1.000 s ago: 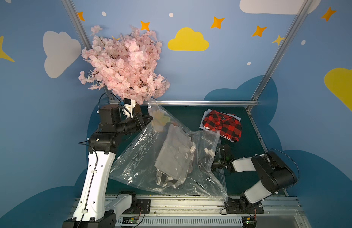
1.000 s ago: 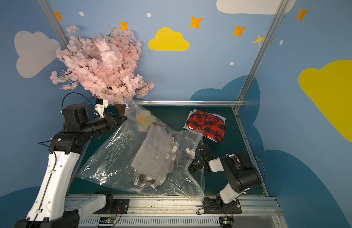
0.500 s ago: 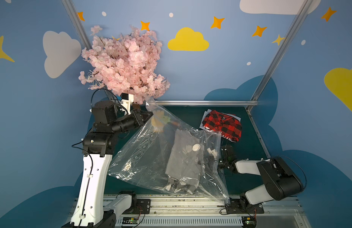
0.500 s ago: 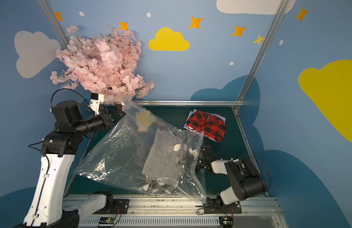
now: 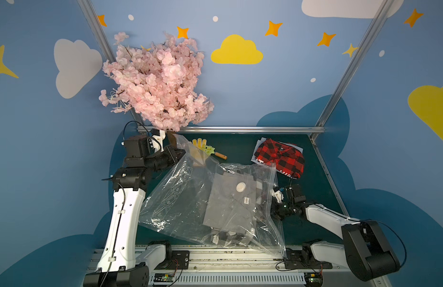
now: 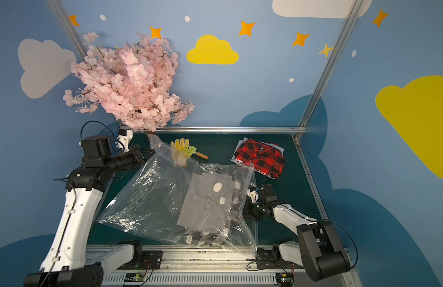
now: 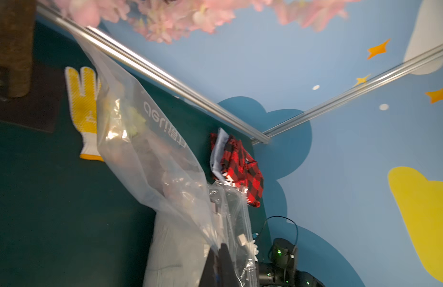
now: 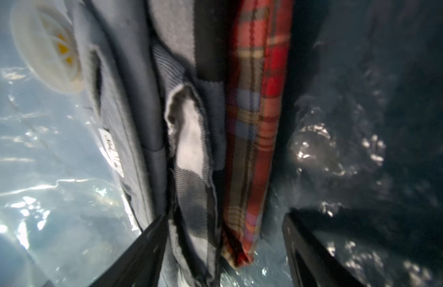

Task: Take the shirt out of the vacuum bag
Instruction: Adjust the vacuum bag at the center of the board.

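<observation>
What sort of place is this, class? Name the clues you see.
Probably a staged robot test cell, not a home: a left arm and a right arm mounted on a rail, an aluminium frame around the green table, and walls painted with clouds and stars.

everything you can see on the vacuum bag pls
The vacuum bag is large, clear, crinkled plastic with printed pictograms, a round white valve and a zip edge on its right-arm side. The left gripper pinches its far corner, so it hangs slanted over the green table. Folded clothes, grey shirt uppermost, lie inside. The open right gripper straddles them at the mouth.
</observation>
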Controlling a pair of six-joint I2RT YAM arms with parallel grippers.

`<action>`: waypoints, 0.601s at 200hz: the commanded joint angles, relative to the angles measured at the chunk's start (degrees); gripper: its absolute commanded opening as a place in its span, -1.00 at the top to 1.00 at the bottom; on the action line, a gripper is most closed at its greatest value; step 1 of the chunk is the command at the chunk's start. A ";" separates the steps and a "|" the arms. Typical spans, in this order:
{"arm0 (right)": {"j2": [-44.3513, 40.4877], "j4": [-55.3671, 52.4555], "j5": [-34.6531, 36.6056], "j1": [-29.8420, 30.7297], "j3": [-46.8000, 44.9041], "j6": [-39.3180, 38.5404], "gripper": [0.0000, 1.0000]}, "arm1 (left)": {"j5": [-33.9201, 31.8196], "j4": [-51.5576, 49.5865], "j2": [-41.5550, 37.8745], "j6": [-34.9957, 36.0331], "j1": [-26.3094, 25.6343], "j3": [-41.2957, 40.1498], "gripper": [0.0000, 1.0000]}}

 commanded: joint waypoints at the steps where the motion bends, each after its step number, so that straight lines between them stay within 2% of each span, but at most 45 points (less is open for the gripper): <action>1: 0.28 -6.95 2.69 -0.53 0.35 -2.01 -0.51 | -4.94 1.12 0.52 4.87 1.28 -3.29 0.94; 21: -0.75 -8.04 2.68 -0.72 0.57 -2.29 -0.50 | -9.36 0.52 1.44 6.83 2.66 -6.61 0.94; 26: -1.10 -8.50 2.65 -0.83 0.66 -2.43 -0.51 | -10.46 0.08 1.76 7.34 3.03 -7.07 0.89; 41: -2.24 -10.30 2.87 -0.93 1.27 -2.96 -0.51 | -13.30 -1.59 2.85 8.62 3.82 -7.33 0.45; 54: -3.23 -12.36 3.21 -0.97 1.88 -3.56 -0.51 | -14.07 -2.17 2.97 8.61 3.94 -6.88 -0.01; 70: -4.56 -14.74 3.73 -1.03 2.63 -3.99 -0.51 | -15.66 -3.48 2.12 7.69 3.26 -5.17 -0.29; 74: -4.90 -15.26 3.83 -1.08 2.79 -3.98 -0.51 | -16.75 -4.22 1.72 7.68 2.85 -4.49 -0.56; 77: -5.12 -15.70 3.84 -1.17 2.95 -3.92 -0.51 | -17.94 -4.84 1.40 7.68 2.41 -3.88 -0.64; 95: -6.82 -18.69 3.80 -1.53 4.02 -3.63 -0.51 | -27.00 -10.42 0.33 9.06 -2.82 1.12 -0.72; 120: -9.99 -24.53 8.37 -2.33 5.95 -3.38 -0.50 | -34.94 -15.80 -0.89 9.00 -9.67 5.47 -0.76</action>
